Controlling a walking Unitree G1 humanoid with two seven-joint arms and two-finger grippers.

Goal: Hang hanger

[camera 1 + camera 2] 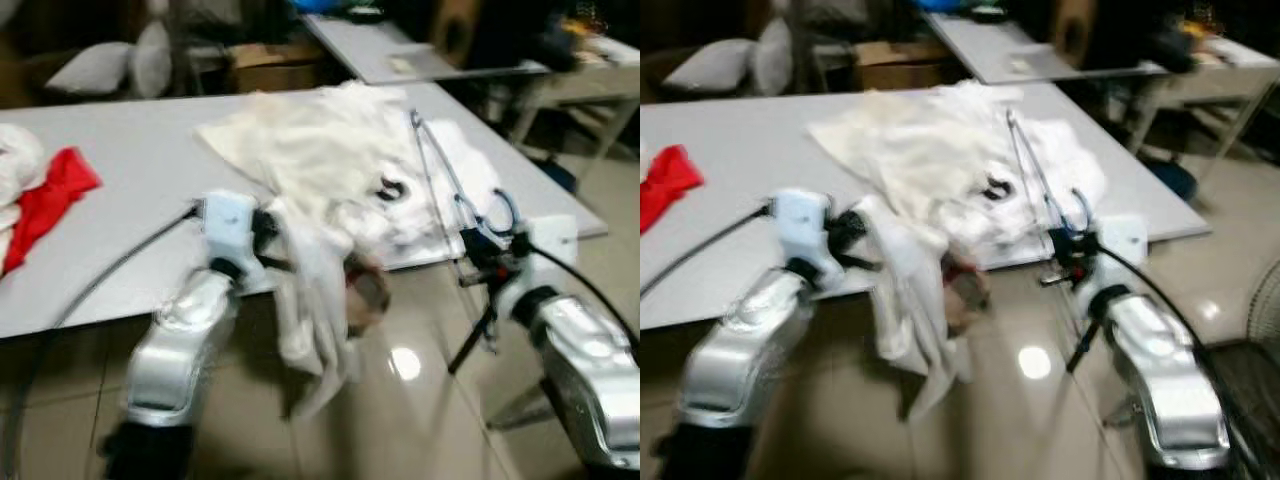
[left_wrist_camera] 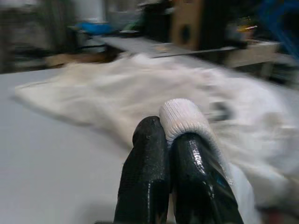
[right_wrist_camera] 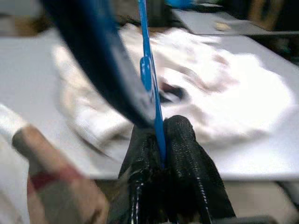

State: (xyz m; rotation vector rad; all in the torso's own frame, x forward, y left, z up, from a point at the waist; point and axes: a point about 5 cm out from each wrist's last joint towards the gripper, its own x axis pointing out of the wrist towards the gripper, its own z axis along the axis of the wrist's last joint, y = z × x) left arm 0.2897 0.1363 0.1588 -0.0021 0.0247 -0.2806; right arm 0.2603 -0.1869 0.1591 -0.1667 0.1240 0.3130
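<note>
A blue hanger point(image 1: 440, 170) is held up slanted in front of a white garment point(image 1: 330, 150) heaped on the grey table point(image 1: 120, 150). At the table's front right edge, my right gripper point(image 1: 487, 250) is shut on the hanger's hook end; the right wrist view shows the thin blue bar point(image 3: 148, 70) pinched between its fingers point(image 3: 187, 140). My left gripper point(image 1: 268, 232) is at the front edge, shut on the garment's ribbed white cuff point(image 2: 184, 116). Part of the garment point(image 1: 310, 320) hangs off the edge toward the floor. The frames are blurred.
A red cloth point(image 1: 55, 195) lies at the table's left. Behind are a second table point(image 1: 400, 50), a cardboard box point(image 1: 270, 65) and pillows point(image 1: 100, 65). A black table leg is on the glossy floor by my right arm.
</note>
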